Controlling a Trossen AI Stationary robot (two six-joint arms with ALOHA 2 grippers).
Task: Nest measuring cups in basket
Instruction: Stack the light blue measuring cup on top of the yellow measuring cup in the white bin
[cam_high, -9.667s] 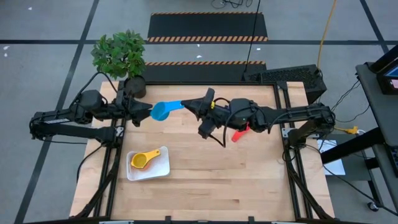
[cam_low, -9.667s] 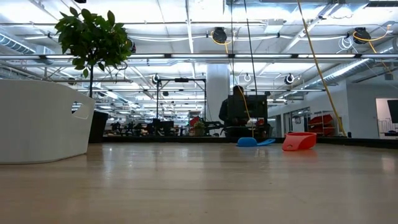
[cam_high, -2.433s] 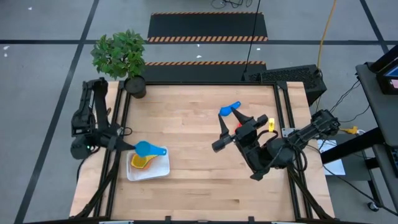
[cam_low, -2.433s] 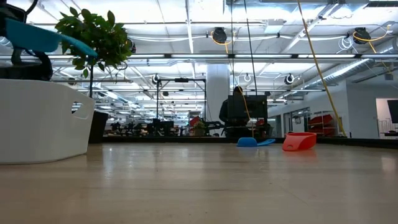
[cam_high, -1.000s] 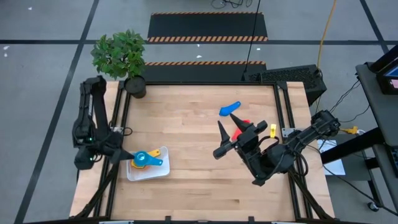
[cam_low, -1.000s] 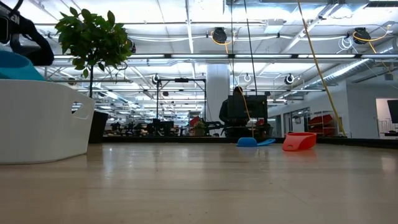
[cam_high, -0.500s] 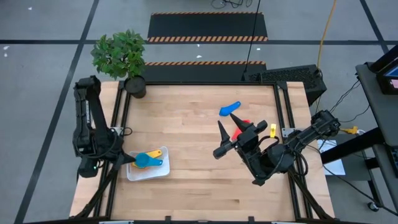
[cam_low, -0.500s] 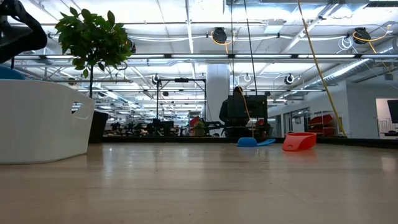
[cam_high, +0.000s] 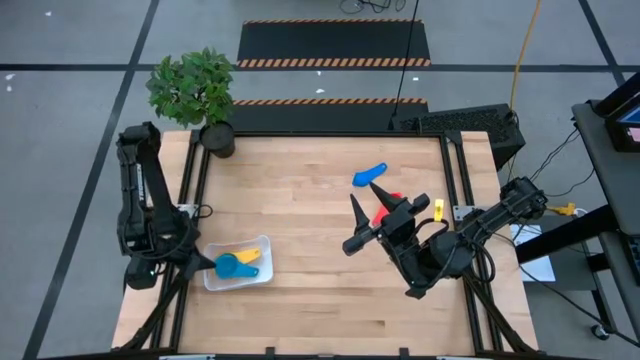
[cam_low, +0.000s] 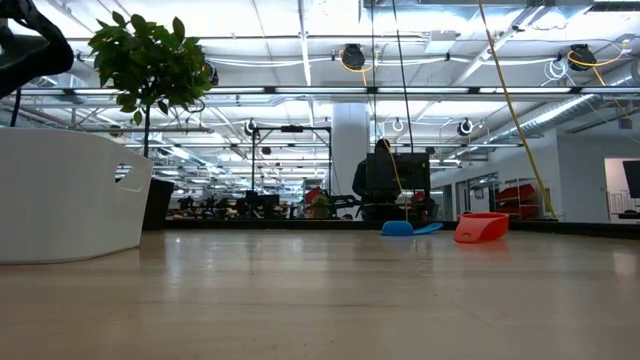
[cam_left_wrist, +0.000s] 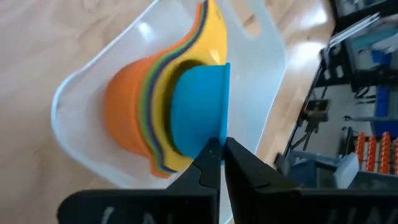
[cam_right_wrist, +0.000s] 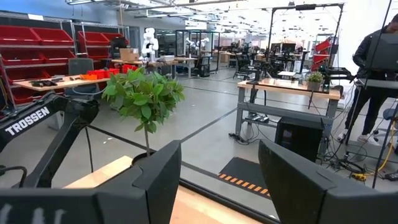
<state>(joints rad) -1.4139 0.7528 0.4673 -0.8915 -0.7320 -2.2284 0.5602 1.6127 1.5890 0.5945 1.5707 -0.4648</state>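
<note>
Left wrist view: the left gripper (cam_left_wrist: 221, 151) has its fingers pinched on the light blue cup (cam_left_wrist: 196, 111), nested in the yellow and orange cups inside the white basket (cam_left_wrist: 264, 68). Right gripper (cam_high: 352, 222) hovers over the worktop (cam_high: 310, 290), fingers spread and empty.

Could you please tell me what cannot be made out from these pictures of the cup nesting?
- Basket contents: low view, hidden by its white wall.
- Red cup: high view, mostly covered by the right gripper.
- Light blue cup handle: left wrist view, hidden behind the left gripper fingers.
- Left gripper: low view, cut off by the picture's corner.
- Right wrist view: shows no cups.
</note>
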